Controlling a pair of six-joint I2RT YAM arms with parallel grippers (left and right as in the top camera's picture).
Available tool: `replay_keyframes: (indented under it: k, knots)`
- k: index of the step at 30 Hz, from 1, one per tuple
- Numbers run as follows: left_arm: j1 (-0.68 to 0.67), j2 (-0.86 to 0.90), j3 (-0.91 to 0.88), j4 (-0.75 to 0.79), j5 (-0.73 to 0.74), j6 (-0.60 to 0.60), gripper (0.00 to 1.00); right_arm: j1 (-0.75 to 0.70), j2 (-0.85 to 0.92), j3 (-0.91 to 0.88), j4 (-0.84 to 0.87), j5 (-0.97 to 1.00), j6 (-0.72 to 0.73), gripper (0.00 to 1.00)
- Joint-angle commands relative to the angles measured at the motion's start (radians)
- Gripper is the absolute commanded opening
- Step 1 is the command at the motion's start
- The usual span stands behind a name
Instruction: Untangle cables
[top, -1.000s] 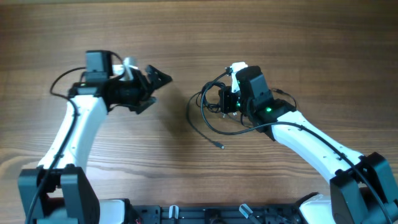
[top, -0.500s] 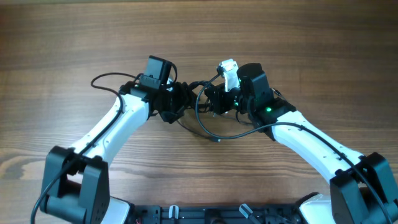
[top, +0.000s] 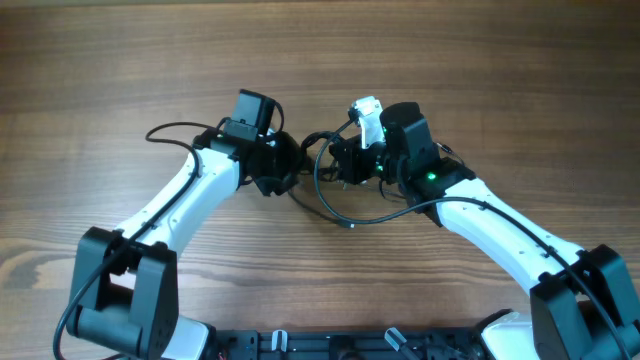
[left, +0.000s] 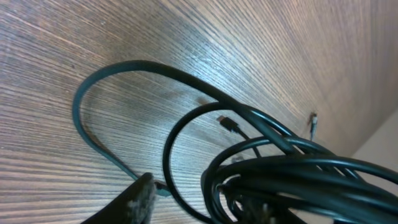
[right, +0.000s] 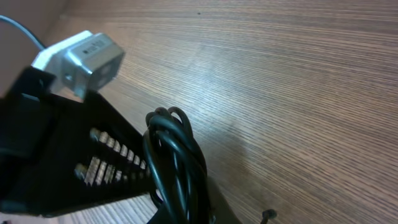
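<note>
The cables (top: 328, 196) are thin dark cords, bunched at the table's middle, with a loose loop trailing toward me and a small plug (top: 347, 225) at its end. My right gripper (top: 345, 160) is shut on the bunch (right: 177, 158), which rises from its jaws in the right wrist view. My left gripper (top: 287, 166) has come in against the bunch from the left. In the left wrist view one of its fingers (left: 140, 199) stands beside a single loop (left: 171, 155), the thick bunch (left: 298, 174) fills the lower right, and the other finger is hidden.
Bare wooden tabletop (top: 500, 60) lies all around. The left arm's own thicker black cable (top: 170, 130) arcs out behind its wrist. The left arm's ribbed black finger and silvery wrist camera (right: 84, 53) crowd the left of the right wrist view.
The left arm swung right from the table's left side to the bunch, and its jaws have narrowed. The right gripper stayed shut on the cables and barely moved.
</note>
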Motion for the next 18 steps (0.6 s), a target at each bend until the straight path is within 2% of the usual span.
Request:
replay_keyframes:
  k: [1,9,14,18]
  knots:
    - [0.062,-0.006,0.0,0.002,0.056,-0.007,0.54,0.0,0.003,0.003,0.001,0.037,-0.016,0.04]
    - [0.048,-0.026,0.0,-0.001,0.033,-0.007,0.61,0.0,0.003,0.003,0.001,0.043,-0.016,0.04]
    - [-0.021,-0.013,0.0,0.001,-0.044,-0.037,0.61,0.0,0.003,0.003,0.001,0.039,-0.013,0.04]
    - [-0.024,0.029,0.0,-0.003,-0.046,-0.037,0.54,0.0,0.003,0.003,0.001,0.036,-0.014,0.04]
